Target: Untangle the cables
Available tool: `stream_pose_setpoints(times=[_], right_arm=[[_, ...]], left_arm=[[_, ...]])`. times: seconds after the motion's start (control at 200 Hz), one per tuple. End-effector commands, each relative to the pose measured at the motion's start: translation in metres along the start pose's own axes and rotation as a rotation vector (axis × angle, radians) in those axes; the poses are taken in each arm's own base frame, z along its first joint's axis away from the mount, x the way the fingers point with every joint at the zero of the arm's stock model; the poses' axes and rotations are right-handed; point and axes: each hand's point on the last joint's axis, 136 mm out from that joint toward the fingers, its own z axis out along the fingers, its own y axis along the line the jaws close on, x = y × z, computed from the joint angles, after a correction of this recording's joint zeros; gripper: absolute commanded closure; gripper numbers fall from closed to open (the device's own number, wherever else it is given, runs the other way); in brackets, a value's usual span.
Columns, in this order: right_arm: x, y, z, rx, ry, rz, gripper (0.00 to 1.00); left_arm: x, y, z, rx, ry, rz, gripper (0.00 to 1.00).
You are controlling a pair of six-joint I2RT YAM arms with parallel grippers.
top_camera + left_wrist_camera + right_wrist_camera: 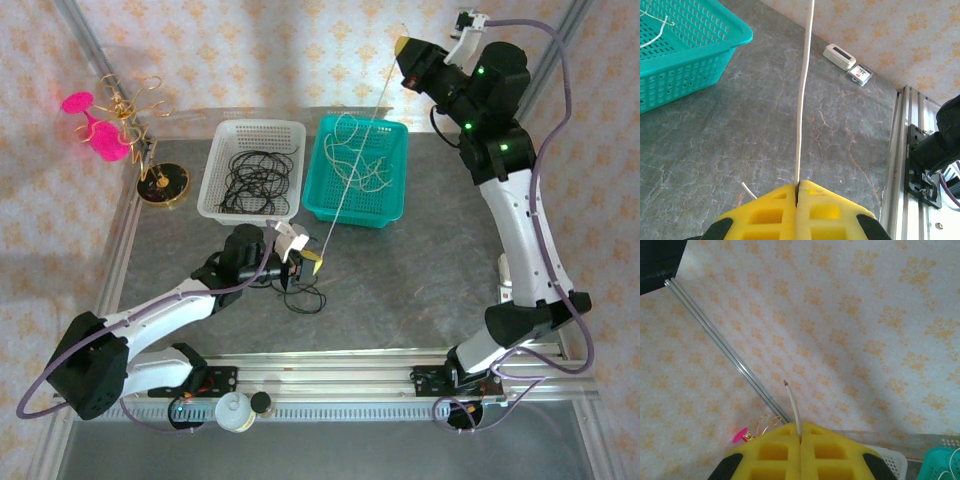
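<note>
Fig.: L gripper [798, 186], low nr table, and raised R gripper [800, 428] each pinch whitish cable [352, 165], taut btwn them across green basket [375, 217]. Black cable [298, 287] lies under L. Best: draw white clear w/o dragging black.

top camera looks down on the whole table [420, 280] from behind; left wrist hugs it closely; right wrist faces the wall [850, 315]. all share the teal basket [370, 216].

The whitish cable [350, 170] runs thin, straight and taut from the closed left gripper [314, 263] up to the closed right gripper [402, 46] (a short free end pokes past the latter's fingertips). The black cable [305, 298] lies slack in loose loops just beside the left gripper.
</note>
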Motion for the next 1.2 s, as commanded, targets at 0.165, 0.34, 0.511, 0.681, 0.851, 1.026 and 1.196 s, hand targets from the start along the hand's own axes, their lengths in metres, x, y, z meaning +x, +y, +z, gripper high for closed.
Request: stream_pose_setpoints(times=[0.165, 0.34, 0.511, 0.681, 0.851, 1.026, 1.196], right_arm=[[-0.042, 0.015, -0.01, -0.028, -0.149, -0.037, 1.0], [-0.025, -0.002, 0.005, 0.004, -0.107, -0.055, 1.0], [-0.013, -0.036, 0.029, 0.091, -0.104, -0.107, 1.0], [-0.02, -0.054, 0.048, 0.113, -0.136, -0.142, 1.0], [-0.012, -0.077, 0.068, 0.154, -0.131, -0.189, 1.0], [0.02, -0.134, 0.092, 0.243, -0.053, -0.17, 1.0], [0.077, -0.198, 0.111, 0.372, 0.063, -0.156, 1.0]], left_arm=[[0.027, 0.005, -0.003, -0.048, 0.084, -0.054, 1.0], [-0.005, 0.023, -0.012, -0.197, 0.013, -0.007, 1.0], [-0.054, 0.044, -0.012, -0.313, -0.079, 0.039, 1.0], [-0.101, 0.082, 0.011, -0.411, -0.112, 0.054, 1.0], [-0.115, 0.123, 0.05, -0.429, -0.076, 0.04, 1.0], [-0.11, 0.168, 0.092, -0.46, 0.017, 0.019, 1.0], [-0.097, 0.195, 0.115, -0.503, 0.072, 0.009, 1.0]])
